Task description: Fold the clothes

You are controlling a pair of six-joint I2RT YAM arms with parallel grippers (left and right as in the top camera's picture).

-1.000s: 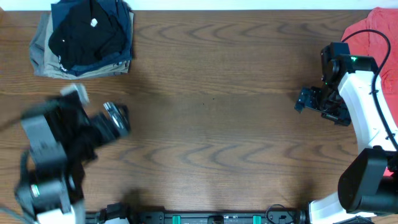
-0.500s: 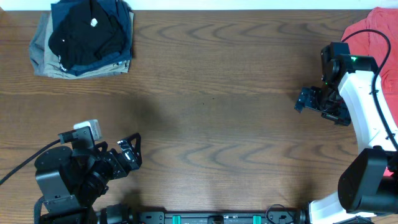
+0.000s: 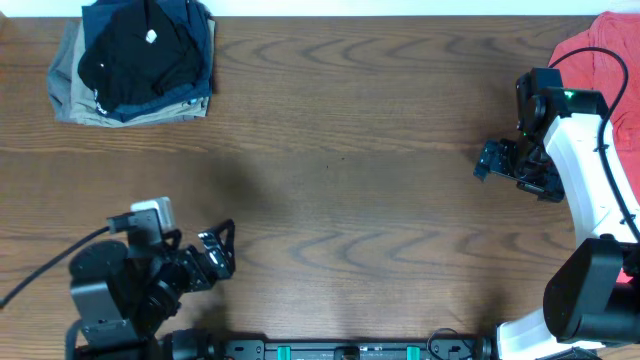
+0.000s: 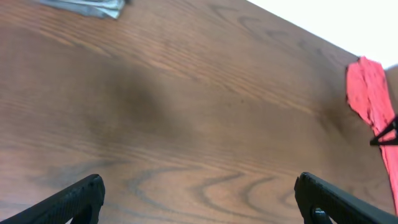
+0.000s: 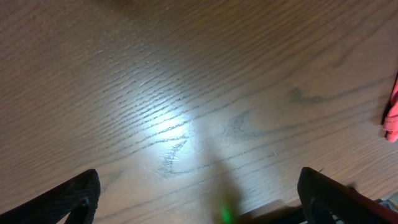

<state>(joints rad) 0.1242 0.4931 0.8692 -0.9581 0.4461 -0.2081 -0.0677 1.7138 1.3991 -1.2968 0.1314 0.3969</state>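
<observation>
The black shirt lies folded on top of a stack at the table's far left corner, a small white mark showing on it. My left gripper is open and empty near the front left edge, far from the stack; in the left wrist view only bare wood lies between its fingers. My right gripper is open and empty over bare wood at the right side, and the right wrist view shows the same.
Under the black shirt lie a folded navy garment and a light grey one. A coral-red shirt is bunched at the far right corner and also shows in the left wrist view and the right wrist view.
My left arm has swung back from below the stack to the front left edge and is still moving, open. The right arm has not moved.
</observation>
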